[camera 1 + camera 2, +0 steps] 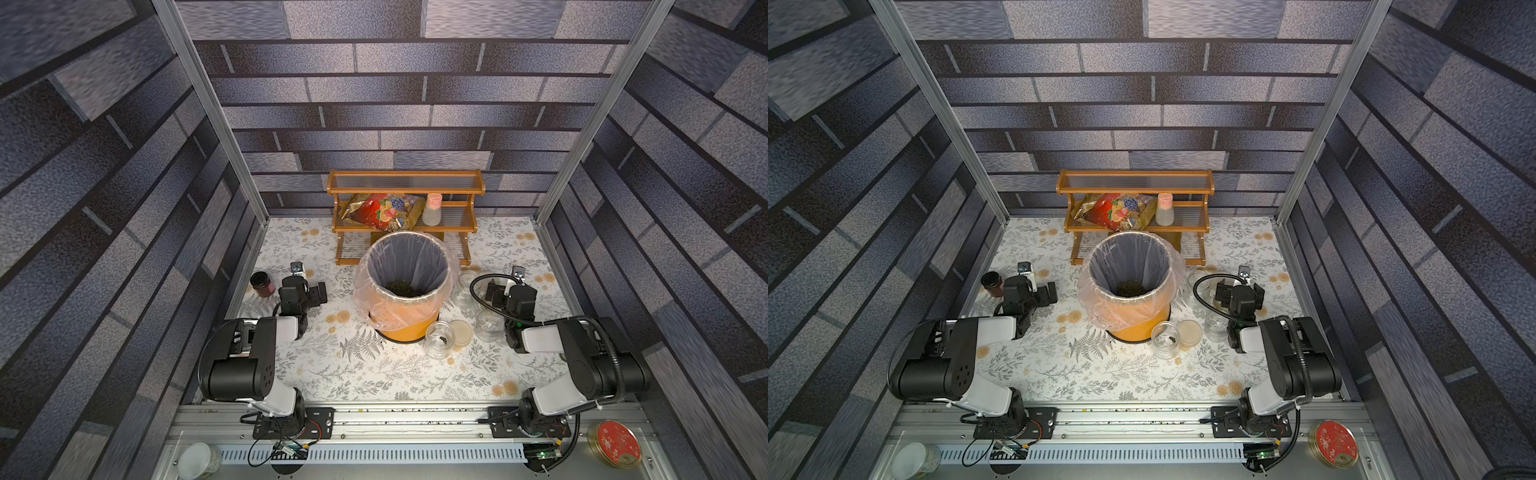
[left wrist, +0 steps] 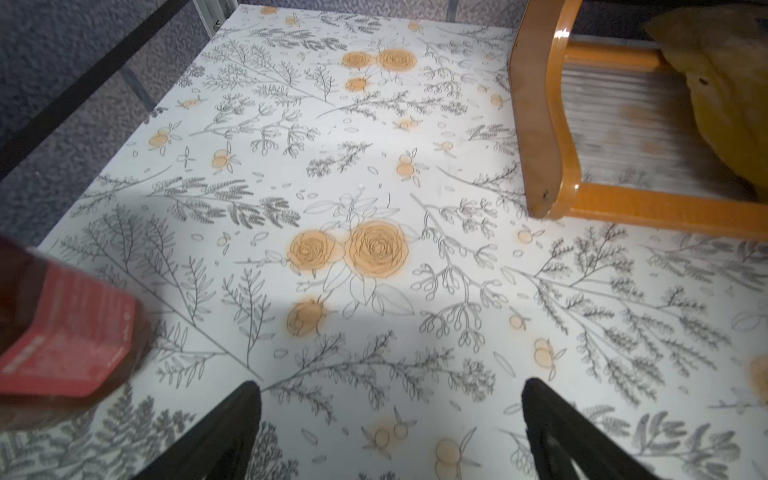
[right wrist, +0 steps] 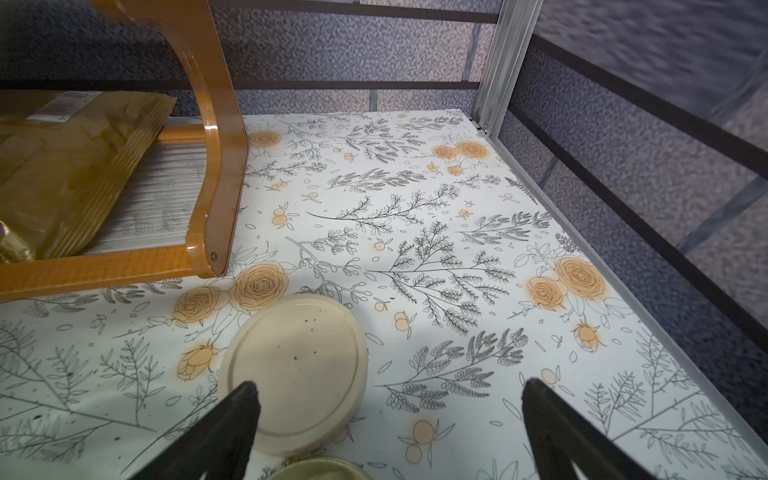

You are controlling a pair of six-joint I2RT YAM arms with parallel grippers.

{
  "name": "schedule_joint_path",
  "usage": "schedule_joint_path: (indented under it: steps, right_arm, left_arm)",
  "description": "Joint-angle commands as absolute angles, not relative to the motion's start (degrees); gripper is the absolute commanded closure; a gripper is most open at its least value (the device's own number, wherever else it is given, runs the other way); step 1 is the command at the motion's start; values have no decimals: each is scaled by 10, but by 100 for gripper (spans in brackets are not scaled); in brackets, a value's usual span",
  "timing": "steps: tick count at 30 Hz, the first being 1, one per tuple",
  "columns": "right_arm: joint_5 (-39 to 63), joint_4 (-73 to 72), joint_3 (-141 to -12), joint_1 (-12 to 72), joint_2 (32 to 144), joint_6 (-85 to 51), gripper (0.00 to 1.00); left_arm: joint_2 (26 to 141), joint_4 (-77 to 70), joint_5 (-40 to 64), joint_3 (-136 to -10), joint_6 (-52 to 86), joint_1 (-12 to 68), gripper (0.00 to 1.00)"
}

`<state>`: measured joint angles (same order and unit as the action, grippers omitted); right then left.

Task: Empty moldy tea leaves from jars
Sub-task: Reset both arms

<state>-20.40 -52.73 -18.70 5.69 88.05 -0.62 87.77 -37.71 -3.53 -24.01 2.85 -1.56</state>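
Observation:
In both top views the tea leaves (image 1: 401, 287) (image 1: 1130, 287) lie as a dark heap at the bottom of the lined orange bin (image 1: 409, 328) (image 1: 1140, 326). Right of the bin stand three lidless clear jars: one (image 1: 438, 338) (image 1: 1165, 340) with a few dark bits, a second (image 1: 489, 326), and a third (image 1: 465, 286) beside my right gripper (image 1: 494, 293) (image 3: 390, 395). It is open, hovering over a loose cream lid (image 3: 295, 374). Another lid (image 1: 460, 332) lies between the jars. My left gripper (image 1: 318, 293) (image 2: 390, 390) is open over bare cloth, left of the bin.
A dark jar with a reddish band (image 1: 262, 284) (image 2: 70, 345) stands close to the left gripper. The wooden shelf (image 1: 405, 187) (image 3: 208, 166) behind the bin holds a snack bag (image 1: 382, 212) and a pink-capped bottle (image 1: 432, 210). A red tin (image 1: 615, 444) sits on the front rail.

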Motion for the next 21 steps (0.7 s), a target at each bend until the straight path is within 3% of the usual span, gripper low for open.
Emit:
schedule_joint_path:
  steps: [1, 21]
  right_arm:
    - [-188, -540, -199, 51, 883, -14, 0]
    - [-189, -531, -200, 52, 878, -12, 0]
  left_arm:
    - [885, -486, -61, -232, 13, -11, 0]
    - [885, -467, -38, -242, 25, -27, 0]
